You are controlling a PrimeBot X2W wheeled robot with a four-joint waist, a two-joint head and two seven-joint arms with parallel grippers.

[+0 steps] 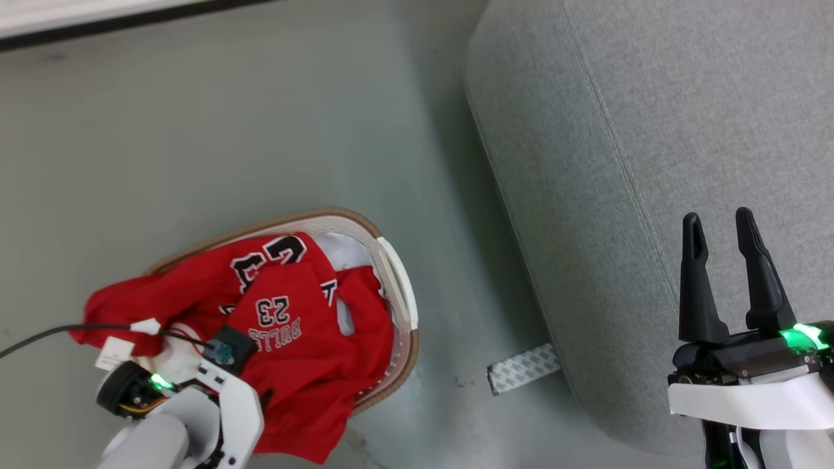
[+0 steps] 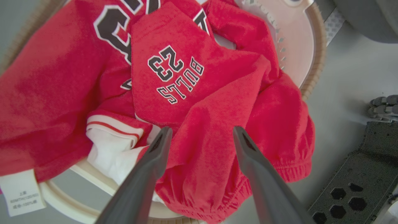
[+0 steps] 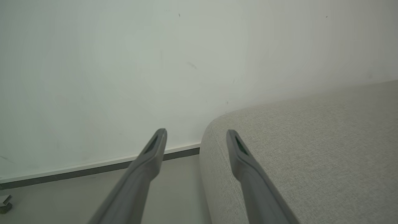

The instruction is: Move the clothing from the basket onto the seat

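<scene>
Nearest, the left claw (image 2: 202, 130) is seen spread wide and grasping nothing, poised just above the heap of soft red garments with white trim and black "BULLS 23" lettering (image 2: 186, 77). The clothing lies in the cream-white perforated plastic laundry basket with a brown rim (image 1: 326, 213), which stands on the pale grey-green floor (image 1: 195, 130). Part of the clothing is draped over the basket's near and left rims. Whether the fingertips touch the cloth cannot be told.

Several risks are judged from this. The garments are overlapped and folded into one another, so more than one may be taken up by a single pinch. Equally, only a thin fold may be caught and then lost on the way. Cloth hung over the rim may drag the light basket, or tip it, when pulled. A thin black cable (image 1: 52, 332) is run across the heap beside the left wrist, and it could be snagged.

Further right, the right claw (image 1: 718, 216) is held released and empty above the near edge of the large light grey fabric-upholstered seat (image 1: 651, 130). Bare floor is seen between basket and seat, with a small grey patterned strip (image 1: 523, 368) lying on it. A trailing sleeve could be dropped there if it is let go early. No clothing is yet laid on the seat.
</scene>
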